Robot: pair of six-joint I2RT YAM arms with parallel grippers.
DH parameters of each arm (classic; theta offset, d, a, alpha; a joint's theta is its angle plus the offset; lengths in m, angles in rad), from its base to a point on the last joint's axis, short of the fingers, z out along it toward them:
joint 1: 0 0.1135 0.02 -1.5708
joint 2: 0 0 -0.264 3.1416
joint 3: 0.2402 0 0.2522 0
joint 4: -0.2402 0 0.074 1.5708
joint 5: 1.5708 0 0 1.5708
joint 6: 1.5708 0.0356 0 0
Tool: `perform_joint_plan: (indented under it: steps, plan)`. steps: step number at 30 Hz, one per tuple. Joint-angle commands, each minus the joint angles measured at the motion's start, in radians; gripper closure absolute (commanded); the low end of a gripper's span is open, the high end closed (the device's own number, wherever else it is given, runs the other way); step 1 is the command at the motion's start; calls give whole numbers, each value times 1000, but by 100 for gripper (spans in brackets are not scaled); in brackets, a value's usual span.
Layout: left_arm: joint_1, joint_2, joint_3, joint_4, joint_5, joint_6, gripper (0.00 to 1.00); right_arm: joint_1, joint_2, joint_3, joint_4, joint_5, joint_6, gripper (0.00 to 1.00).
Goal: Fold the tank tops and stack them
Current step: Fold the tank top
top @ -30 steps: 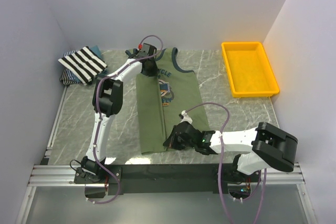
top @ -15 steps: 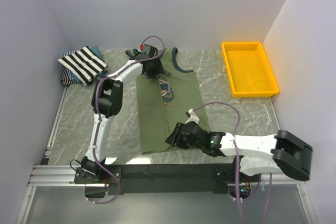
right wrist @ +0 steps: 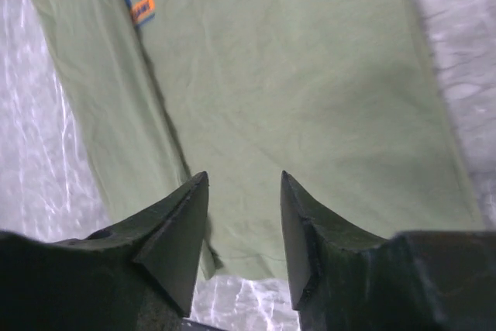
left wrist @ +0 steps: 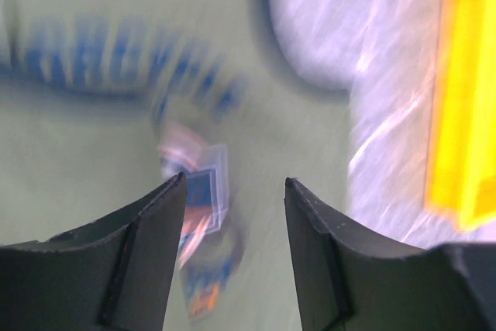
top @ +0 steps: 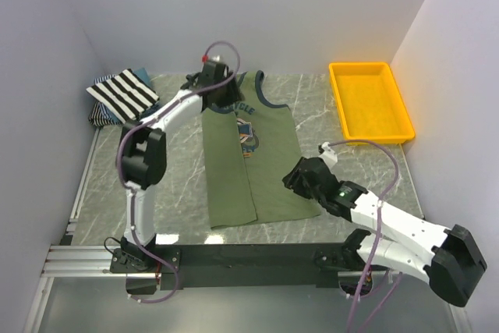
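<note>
The olive-green tank top (top: pixel 269 165) lies flat mid-table, neck away from me, its left side folded over the body as a long flap (top: pixel 226 169). My left gripper (top: pixel 215 87) hovers open over the neck end; the left wrist view is blurred and shows the chest print (left wrist: pixel 198 191) between empty fingers (left wrist: pixel 155 246). My right gripper (top: pixel 299 175) is open above the olive top's lower right part (right wrist: pixel 310 75), near the hem and apart from the cloth. The black-and-white striped tank top (top: pixel 122 93) sits folded at the far left, with a bluish one (top: pixel 142 76) showing beneath it.
A yellow plastic tray (top: pixel 399 111) stands at the back right, also seen as a yellow tray (left wrist: pixel 465 114) in the left wrist view. Bare marble table (top: pixel 343 169) lies between the olive top and the tray. White walls close in on three sides.
Both grippers went from shut to open and let go of the olive top's folded flap. The right arm swung right from the hem's middle; the left gripper lifted slightly at the neck.
</note>
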Motion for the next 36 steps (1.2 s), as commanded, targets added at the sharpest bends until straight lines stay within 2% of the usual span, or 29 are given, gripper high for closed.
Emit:
perform_joint_plan:
  steps: [1,3,4,5,6,7,9,15,16,19,23,30,36]
  plan:
    - [-23,-222,-318,86,-53,-103,41,9,59,81,21,-57,-105,51]
    - [-23,-365,-526,140,-90,-152,41,65,102,121,26,-41,-114,52]
    - [-21,-398,-570,148,-117,-161,41,148,157,143,-9,-6,-115,52]
    - [-21,-427,-602,143,-125,-166,41,184,188,160,-27,65,-111,52]
    - [-24,-470,-648,143,-128,-166,42,206,219,190,-46,82,-106,51]
    - [-36,-529,-718,140,-112,-183,44,248,316,210,-40,78,-115,51]
    - [-44,-553,-747,134,-122,-207,45,278,334,226,-35,78,-122,51]
    - [-115,-703,-981,114,-115,-364,51,359,471,273,-29,88,-152,45]
    - [-154,-732,-1032,128,-122,-387,51,367,480,272,-18,84,-160,44]
    - [-260,-764,-1096,154,-148,-468,50,390,521,282,-3,90,-169,43]
    - [-374,-761,-1129,94,-236,-576,49,410,550,283,-15,105,-160,43]
    - [-418,-810,-1242,-37,-246,-784,51,441,586,247,-44,50,-102,44]
    - [-428,-919,-1281,-170,-266,-859,50,506,610,267,-70,-4,-80,44]
